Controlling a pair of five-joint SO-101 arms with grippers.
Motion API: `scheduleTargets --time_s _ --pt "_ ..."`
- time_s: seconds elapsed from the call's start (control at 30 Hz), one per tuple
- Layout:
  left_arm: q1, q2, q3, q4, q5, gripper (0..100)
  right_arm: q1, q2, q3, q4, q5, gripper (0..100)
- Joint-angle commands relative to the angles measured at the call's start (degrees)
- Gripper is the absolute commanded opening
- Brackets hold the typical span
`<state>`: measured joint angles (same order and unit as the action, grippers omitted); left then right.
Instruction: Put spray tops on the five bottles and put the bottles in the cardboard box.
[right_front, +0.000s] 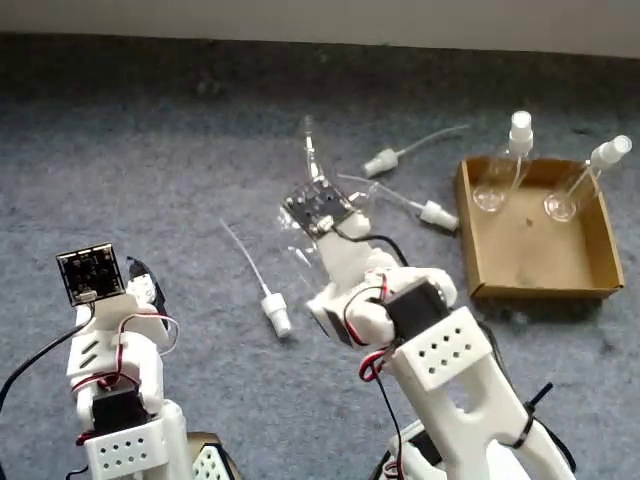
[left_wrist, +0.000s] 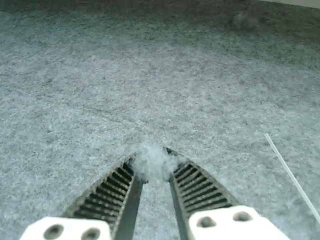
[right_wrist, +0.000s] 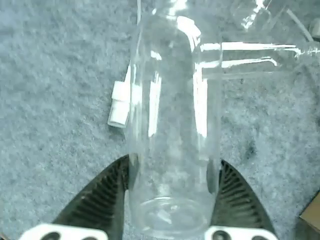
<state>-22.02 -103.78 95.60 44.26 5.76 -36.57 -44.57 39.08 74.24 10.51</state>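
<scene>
Holding a clear bottle (right_wrist: 175, 115) tight across its sides in the right gripper (right_wrist: 174, 162), out over the middle of the grey carpet (right_front: 150, 150), left of the cardboard box (right_front: 590, 275). No top to be seen on this bottle, so likely time to fit one. Keep the squeeze firm but gentle on those smooth, slippy-looking sides. Hold the open neck steady and easy to reach. Left gripper (left_wrist: 152, 159) waiting at the near left, pinched almost shut on nothing but a bit of grey fluff. Open it wide, go for the loose spray top (right_front: 276, 312) lying between the two arms, and grab the white head, not the thin tube. Feed the tube into the neck first, then push the head straight down. From high up: a capped bottle (right_front: 508, 165) and a second capped bottle (right_front: 585, 178) standing at the far side of the box, plus a far spray top (right_front: 383, 161) and another spray top (right_front: 437, 213) just left of the box. From the right wrist: a bare bottle (right_wrist: 250, 55) lying just past the held one, and a white top (right_wrist: 119, 107) close beside it, the lying bottle hard to spot from above. From the left wrist: carpet up close and one thin tube (left_wrist: 292, 177) off to the side.
</scene>
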Motion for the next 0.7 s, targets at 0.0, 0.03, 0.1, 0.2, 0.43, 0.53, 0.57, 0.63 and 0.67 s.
scheduleTargets --time_s 0.0,0.03,0.1,0.2,0.43,0.53,0.57,0.63,0.67 --pt "1.7 -0.7 0.1 -1.3 -0.1 1 2.4 -8.7 7.2 -2.8 2.0 12.4" --pt "1.7 -0.7 0.1 -1.3 -0.1 1 3.4 -10.6 10.0 -4.3 2.1 12.4" --pt "1.8 -0.7 0.3 -1.3 -0.1 1 6.2 -14.4 16.0 -7.7 2.4 12.4" --pt "1.8 -0.7 0.4 -1.3 -0.1 1 11.0 -19.6 25.5 -13.5 2.5 12.4" --pt "1.9 -0.7 0.4 -1.3 -0.1 1 11.3 -26.7 40.7 -20.1 2.5 12.4" --pt "2.8 -0.7 0.4 -1.3 -0.1 1 8.1 -26.6 41.6 -19.6 2.5 12.4" --pt "3.5 -0.7 0.5 -1.1 -0.1 1 8.1 -26.5 41.1 -18.4 2.5 12.4" --pt "4.5 -0.7 0.9 -1.1 -0.1 1 8.1 -26.1 38.3 -15.2 2.3 12.4" --pt "4.8 -0.7 1.3 -1.3 -0.2 1 8.1 -25.7 36.6 -13.1 2.1 12.4"
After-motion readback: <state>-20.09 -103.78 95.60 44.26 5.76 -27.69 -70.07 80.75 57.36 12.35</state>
